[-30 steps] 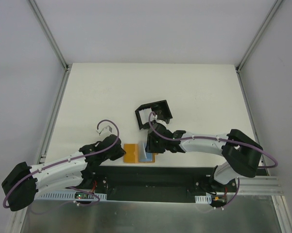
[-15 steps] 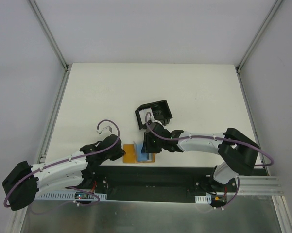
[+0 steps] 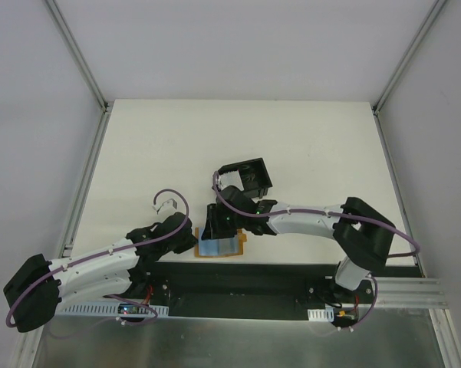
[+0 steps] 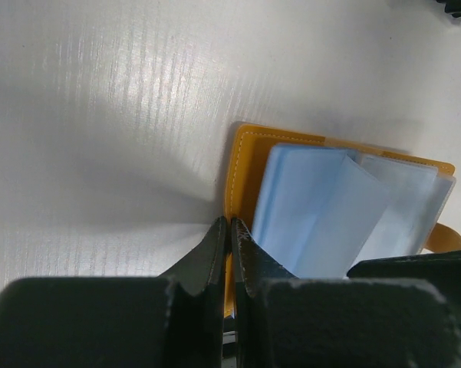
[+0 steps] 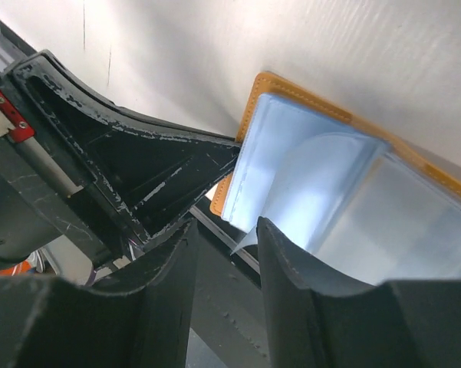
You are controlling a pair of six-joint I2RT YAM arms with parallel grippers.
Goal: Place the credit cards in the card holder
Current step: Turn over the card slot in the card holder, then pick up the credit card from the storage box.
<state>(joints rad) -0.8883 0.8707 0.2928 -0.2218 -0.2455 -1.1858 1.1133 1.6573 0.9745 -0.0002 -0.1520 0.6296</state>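
Tan-orange and stitched along its rim, the wallet (image 4: 244, 165) lies open on the white bench (image 3: 161, 146), just below the middle of the overhead view. Its inside is filled with pale blue see-through sleeves (image 4: 314, 207) that fan up loosely. Whether any credit card sits in those sleeves cannot be made out. A black open-topped square box stands turned at an angle just above the wallet in that view. Its lower side is covered by the right arm, and a white piece shows in its left part. The left tool (image 4: 230, 226) is closed tight on the edge of the wallet's cover, with a sliver of orange showing between its fingers. The right tool (image 5: 226, 225) stands partly open over the sleeves, gripping nothing that can be seen. One sleeve corner pokes into the gap, and whether either finger touches it is unclear. From above, the right tool hides the wallet's upper part
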